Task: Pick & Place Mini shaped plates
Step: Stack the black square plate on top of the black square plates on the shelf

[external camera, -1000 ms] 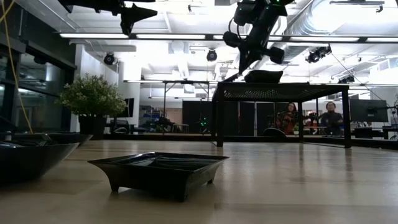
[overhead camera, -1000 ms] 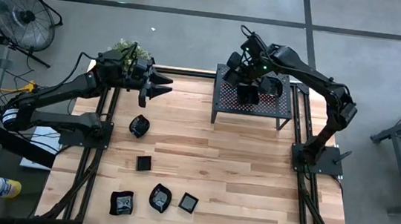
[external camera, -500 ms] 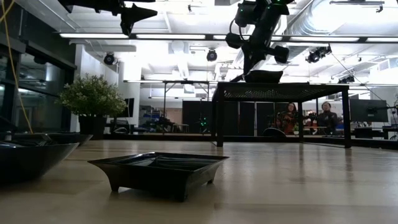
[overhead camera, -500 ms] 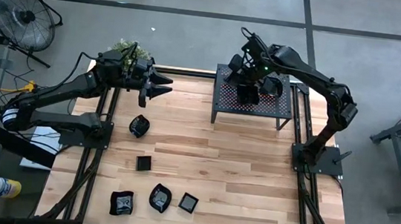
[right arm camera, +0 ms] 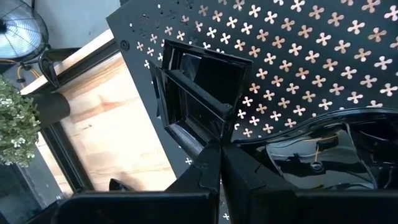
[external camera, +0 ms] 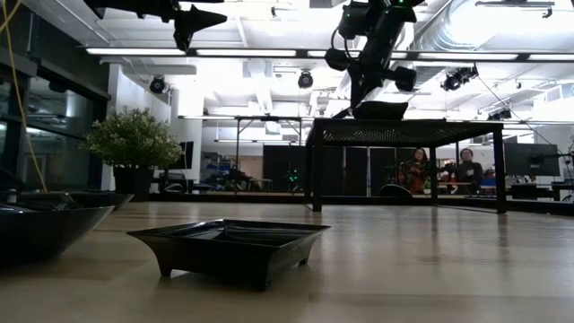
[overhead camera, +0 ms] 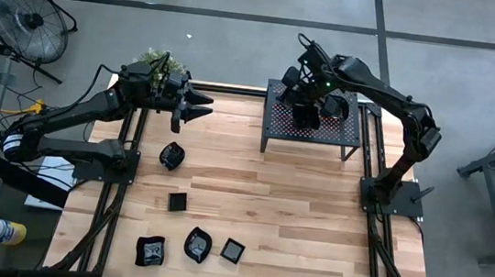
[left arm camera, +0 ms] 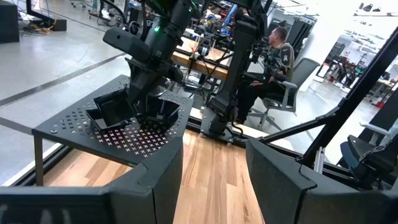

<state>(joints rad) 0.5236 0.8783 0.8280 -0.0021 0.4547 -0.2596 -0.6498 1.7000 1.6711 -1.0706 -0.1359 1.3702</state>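
Note:
Two mini shaped plates are at the black perforated rack (overhead camera: 342,130) at the table's far right: a square one (right arm camera: 202,87) held tilted in my right gripper and a wavy-rimmed one (right arm camera: 314,155) lying on the rack. My right gripper (right arm camera: 219,148) is shut and slants down to the square one, just above the rack top. Several more plates rest on the wooden table: a rounded one (overhead camera: 172,155), a square one (overhead camera: 177,202) and three near the front edge (overhead camera: 198,245). My left gripper (overhead camera: 203,108) hangs open and level, high over the far left of the table, holding nothing. My right gripper's shut fingertips (right arm camera: 211,163) pinch the rim of the square plate, slanting down from above. Only the wavy-rimmed plate rests on the rack top.
A potted plant (overhead camera: 152,59) stands at the table's far left corner, and a fan (overhead camera: 25,18) on the floor beyond it. Bare wood lies between the rack and the front plates. People sit beyond the table (external camera: 417,170), (left arm camera: 280,56).

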